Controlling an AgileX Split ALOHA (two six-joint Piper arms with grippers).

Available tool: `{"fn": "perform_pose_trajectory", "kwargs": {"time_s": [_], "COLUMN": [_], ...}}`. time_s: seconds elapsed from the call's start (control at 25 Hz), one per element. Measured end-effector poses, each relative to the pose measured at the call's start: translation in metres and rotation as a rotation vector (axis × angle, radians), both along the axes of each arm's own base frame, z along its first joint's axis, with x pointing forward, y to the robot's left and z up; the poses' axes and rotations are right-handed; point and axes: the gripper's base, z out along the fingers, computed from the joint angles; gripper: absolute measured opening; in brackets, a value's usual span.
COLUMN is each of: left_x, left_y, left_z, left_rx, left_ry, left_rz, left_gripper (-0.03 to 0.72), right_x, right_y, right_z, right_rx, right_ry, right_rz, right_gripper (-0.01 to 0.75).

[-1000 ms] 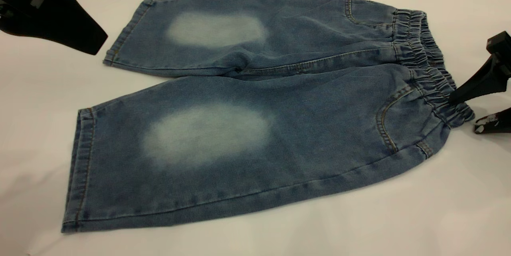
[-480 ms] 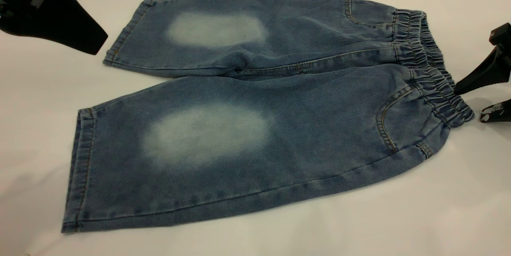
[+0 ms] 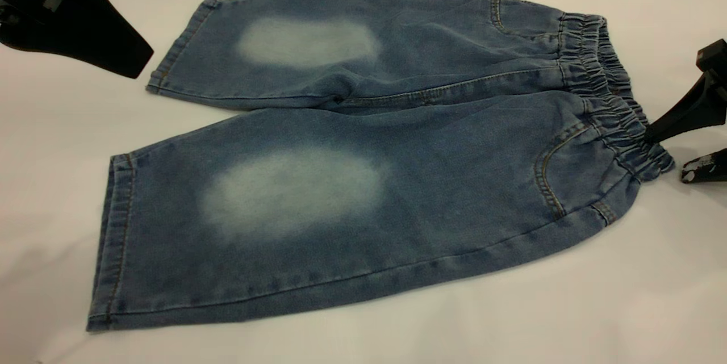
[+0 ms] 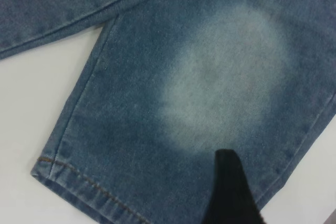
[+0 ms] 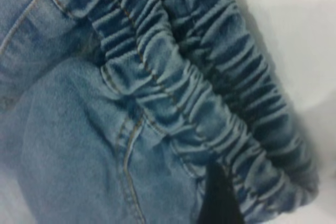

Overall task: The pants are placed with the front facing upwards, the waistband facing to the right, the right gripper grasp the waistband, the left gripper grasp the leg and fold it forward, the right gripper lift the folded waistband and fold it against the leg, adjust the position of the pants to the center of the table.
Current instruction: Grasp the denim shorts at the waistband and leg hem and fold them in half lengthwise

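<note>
From outside we see the blue denim pants flat on the white matte table, gathered waistband toward the black right gripper, whose spread fingers straddle its near corner (upper tip touching fabric). The black left gripper hovers beside the far leg hem; whether its fingers are apart we cannot tell. Left wrist: one fingertip over the faded oval. Right wrist: the elastic beside a finger. No labels readable.

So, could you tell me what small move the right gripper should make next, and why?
Probably close on the waistband: the right gripper is open, one finger over the elastic edge and one at table level beside it, while the pants lie flat, unfolded.
</note>
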Motion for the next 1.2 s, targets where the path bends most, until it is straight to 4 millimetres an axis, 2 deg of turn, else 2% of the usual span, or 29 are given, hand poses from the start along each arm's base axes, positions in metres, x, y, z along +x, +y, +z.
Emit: {"fn": "perform_pose_trajectory", "kwargs": {"time_s": [0.52, 0.88, 1.2], "left_x": [-0.001, -0.001, -0.003], "left_y": [0.0, 0.0, -0.001], "left_z": [0.0, 0.0, -0.001], "left_rx": [-0.001, 0.0, -0.002], "left_ry": [0.007, 0.013, 0.026], "left_rz": [-0.003, -0.007, -0.014], "left_gripper": [0.43, 0.43, 0.43], "right_x": [-0.002, 0.0, 0.011], "right_y": [0.004, 0.021, 0.019], "right_z": [-0.002, -0.022, -0.022], "right_rx": [0.044, 0.312, 0.274], "right_ry": [0.019, 0.008, -0.118], "right_rz": [-0.002, 0.038, 0.021], "right_gripper": [0.421, 0.419, 0.419]}}
